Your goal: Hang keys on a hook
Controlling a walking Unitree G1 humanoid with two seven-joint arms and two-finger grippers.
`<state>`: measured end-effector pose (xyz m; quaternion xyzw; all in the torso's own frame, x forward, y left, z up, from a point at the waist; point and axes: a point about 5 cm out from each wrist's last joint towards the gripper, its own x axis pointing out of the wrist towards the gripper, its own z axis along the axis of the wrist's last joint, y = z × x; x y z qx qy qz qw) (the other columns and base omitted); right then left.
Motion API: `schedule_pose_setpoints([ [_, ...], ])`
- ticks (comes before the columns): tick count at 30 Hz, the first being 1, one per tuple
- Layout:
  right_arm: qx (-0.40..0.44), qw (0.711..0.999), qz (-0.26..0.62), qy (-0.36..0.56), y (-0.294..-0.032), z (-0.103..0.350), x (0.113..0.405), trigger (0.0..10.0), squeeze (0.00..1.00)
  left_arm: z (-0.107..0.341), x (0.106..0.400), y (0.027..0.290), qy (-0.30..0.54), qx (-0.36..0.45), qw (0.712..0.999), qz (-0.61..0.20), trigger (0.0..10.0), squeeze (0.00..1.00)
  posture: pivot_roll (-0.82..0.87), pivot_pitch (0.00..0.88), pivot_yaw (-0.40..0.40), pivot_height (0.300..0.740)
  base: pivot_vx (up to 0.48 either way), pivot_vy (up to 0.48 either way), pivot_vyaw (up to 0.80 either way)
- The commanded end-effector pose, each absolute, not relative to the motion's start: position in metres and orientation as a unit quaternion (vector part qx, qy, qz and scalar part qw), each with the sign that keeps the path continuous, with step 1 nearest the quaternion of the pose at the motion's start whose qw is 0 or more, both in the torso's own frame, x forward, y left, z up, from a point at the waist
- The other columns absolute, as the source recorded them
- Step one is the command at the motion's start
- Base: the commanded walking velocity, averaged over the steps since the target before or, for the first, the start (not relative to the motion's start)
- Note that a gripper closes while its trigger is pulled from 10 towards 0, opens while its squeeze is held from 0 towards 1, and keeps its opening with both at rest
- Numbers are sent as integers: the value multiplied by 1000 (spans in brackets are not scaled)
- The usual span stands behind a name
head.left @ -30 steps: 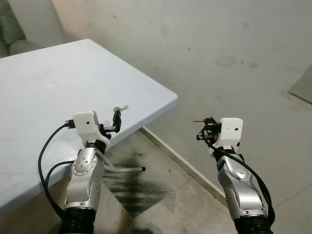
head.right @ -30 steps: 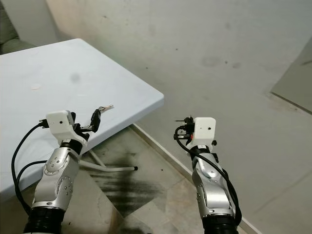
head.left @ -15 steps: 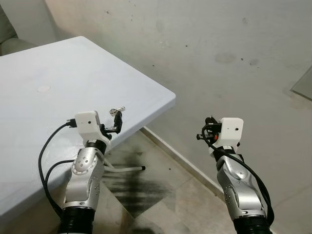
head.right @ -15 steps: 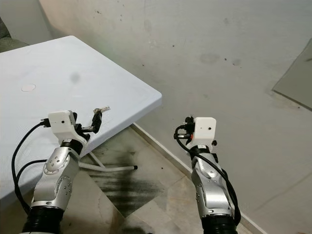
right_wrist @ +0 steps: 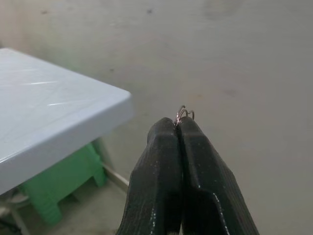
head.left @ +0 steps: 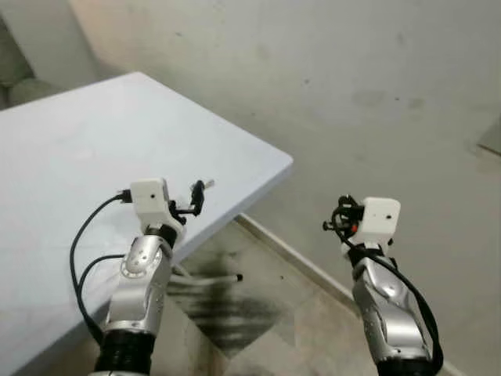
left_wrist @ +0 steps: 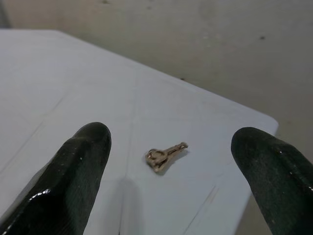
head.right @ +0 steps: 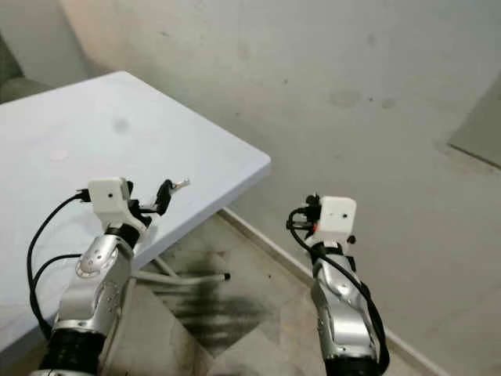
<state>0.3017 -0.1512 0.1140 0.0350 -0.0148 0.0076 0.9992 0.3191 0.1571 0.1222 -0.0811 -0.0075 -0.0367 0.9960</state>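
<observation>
A small brass-coloured key [left_wrist: 165, 153] lies near the corner of the white table [head.left: 86, 133]; from the head it is a tiny glint [head.right: 181, 184]. My left gripper [left_wrist: 171, 136] hovers just short of it over the table, open, with the key in line between the two black fingers [left_wrist: 83, 161]. The same gripper [head.left: 196, 198] sits at the table's near edge. My right gripper [right_wrist: 179, 128] is held off the table towards the wall, shut on a thin metal key ring [right_wrist: 185, 113] that pokes out past its tips; from the head it shows as [head.left: 339, 222].
A stained plaster wall [head.left: 368, 86] runs behind the table and meets the tiled floor [head.left: 258, 313] at a skirting line. A white table leg [head.left: 213, 276] lies under the corner. A green stool [right_wrist: 54, 196] stands under the table.
The head camera has shifted, so the whole scene sits a little to the right and lower. Both arms hold much the same pose and the key stays on the table.
</observation>
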Motion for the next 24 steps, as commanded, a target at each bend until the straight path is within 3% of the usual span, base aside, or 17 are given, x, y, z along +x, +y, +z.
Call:
schedule_pose_setpoints([
  [1, 30, 999, -4, -18, -158, 116, 301, 10000, 0, 124, 321, 152, -4, -89, 995, -40, 10000, 0, -26, 55, 23, 740, 0, 0, -719],
  [24, 29, 999, -1, -23, -158, 121, 308, 10000, 0, 120, 323, 154, 21, -96, 995, -27, 10000, 0, -12, 59, 7, 740, 0, 0, -720],
])
